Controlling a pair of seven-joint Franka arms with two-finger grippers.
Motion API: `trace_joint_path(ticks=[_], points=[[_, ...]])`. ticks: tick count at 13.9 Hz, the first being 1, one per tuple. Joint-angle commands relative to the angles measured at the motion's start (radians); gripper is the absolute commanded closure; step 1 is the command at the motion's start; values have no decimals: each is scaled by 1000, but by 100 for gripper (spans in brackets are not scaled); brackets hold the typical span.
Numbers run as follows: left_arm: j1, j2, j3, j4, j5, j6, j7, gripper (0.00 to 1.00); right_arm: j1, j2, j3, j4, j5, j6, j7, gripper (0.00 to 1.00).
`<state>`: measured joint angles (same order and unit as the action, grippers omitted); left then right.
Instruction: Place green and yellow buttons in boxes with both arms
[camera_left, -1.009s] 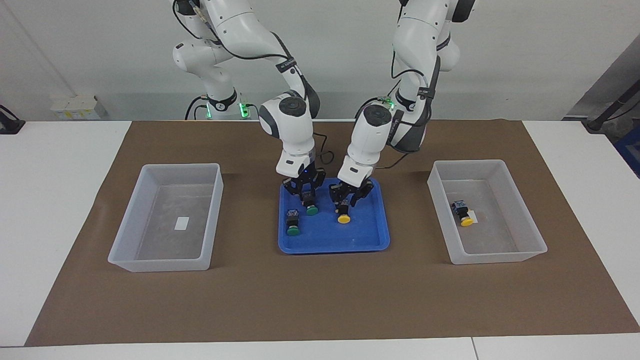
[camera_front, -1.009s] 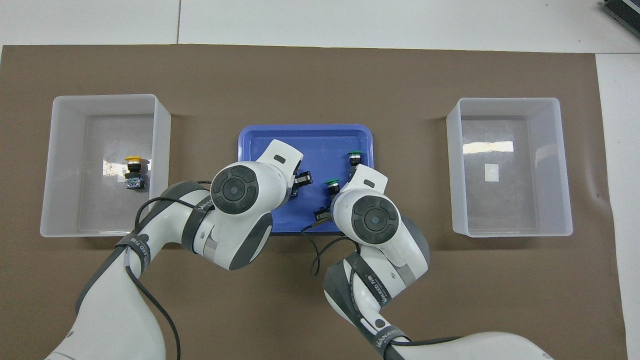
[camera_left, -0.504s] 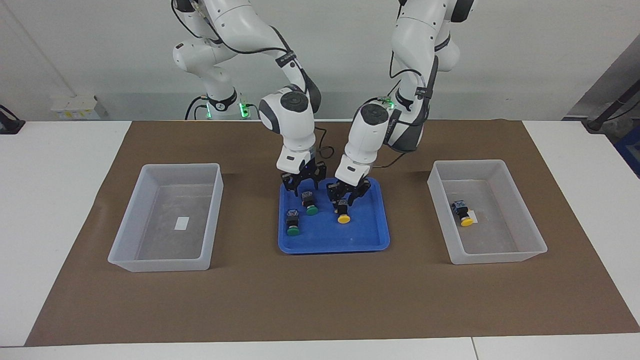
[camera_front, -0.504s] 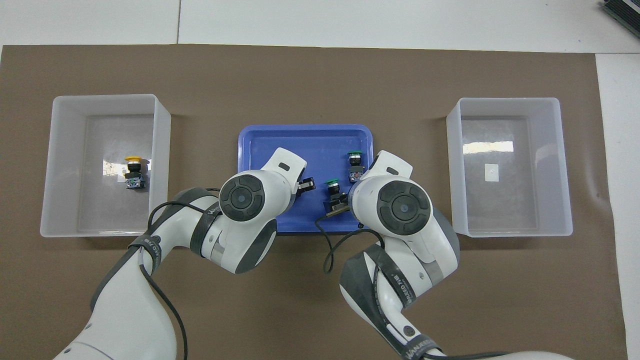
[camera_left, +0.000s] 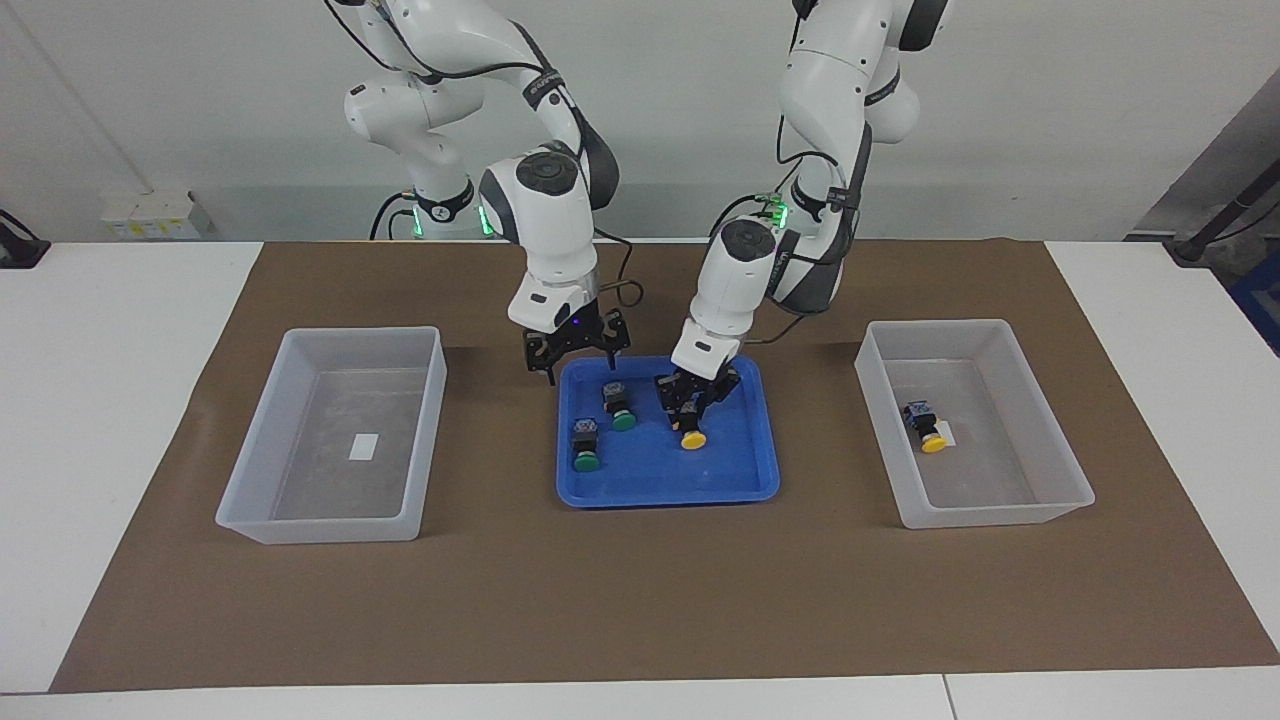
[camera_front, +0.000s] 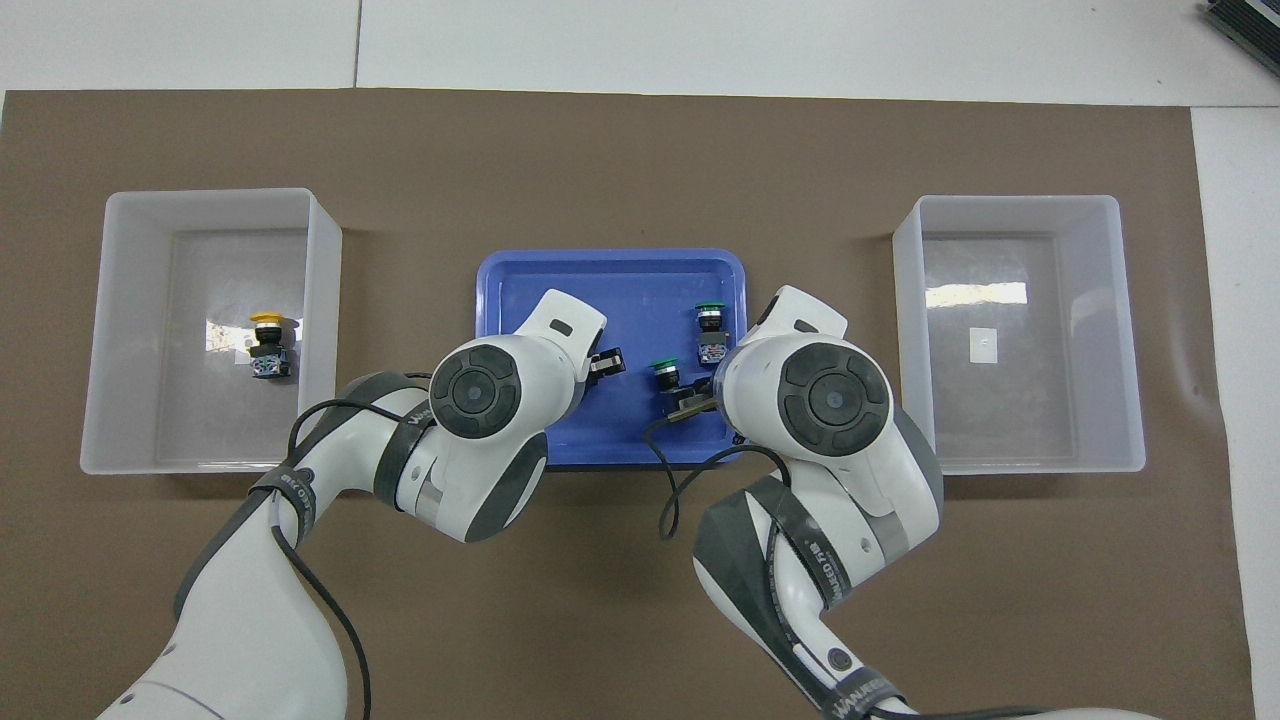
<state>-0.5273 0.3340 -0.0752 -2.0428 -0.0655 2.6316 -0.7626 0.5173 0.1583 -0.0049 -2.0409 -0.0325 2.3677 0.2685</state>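
Observation:
Two green buttons (camera_left: 622, 420) (camera_left: 586, 461) lie in the blue tray (camera_left: 740, 480), also seen from overhead as green buttons (camera_front: 710, 310) (camera_front: 663, 369). One yellow button (camera_left: 692, 438) rests on the tray beside them, and my left gripper (camera_left: 690, 405) is down on it, shut on its black body. My right gripper (camera_left: 577, 362) hangs open and empty over the tray's edge at the right arm's end. Another yellow button (camera_left: 932, 443) lies in the box (camera_left: 1000, 515) at the left arm's end. The box (camera_left: 320, 530) at the right arm's end holds only its label.
A brown mat (camera_left: 640, 600) covers the table under the tray and both boxes. From overhead, the left arm's wrist (camera_front: 490, 390) hides the tray's yellow button, and the right arm's wrist (camera_front: 830, 395) covers the tray's corner.
My right gripper opened, left the green button on the tray, then rose and drew back toward the right arm's end. My left gripper closed in on the yellow button.

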Motion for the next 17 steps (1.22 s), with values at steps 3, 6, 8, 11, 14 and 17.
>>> trace_joint_path(ticks=[3,6,8,11,14,17], points=[[49,25,3,79,-7,-8,11,100,4,53,8,-41,-14,146,-20,0],[81,25,3,151,-5,-92,12,100,23,96,8,-41,-15,206,-20,0],[111,20,2,219,-4,-195,17,100,36,125,8,-41,-20,229,-9,0],[157,13,2,292,0,-294,23,100,64,158,6,-41,-44,263,40,0],[213,5,2,348,0,-404,103,100,64,161,6,-44,-76,265,44,74],[268,-3,9,386,0,-519,213,100,58,133,5,-42,-76,249,63,100]])
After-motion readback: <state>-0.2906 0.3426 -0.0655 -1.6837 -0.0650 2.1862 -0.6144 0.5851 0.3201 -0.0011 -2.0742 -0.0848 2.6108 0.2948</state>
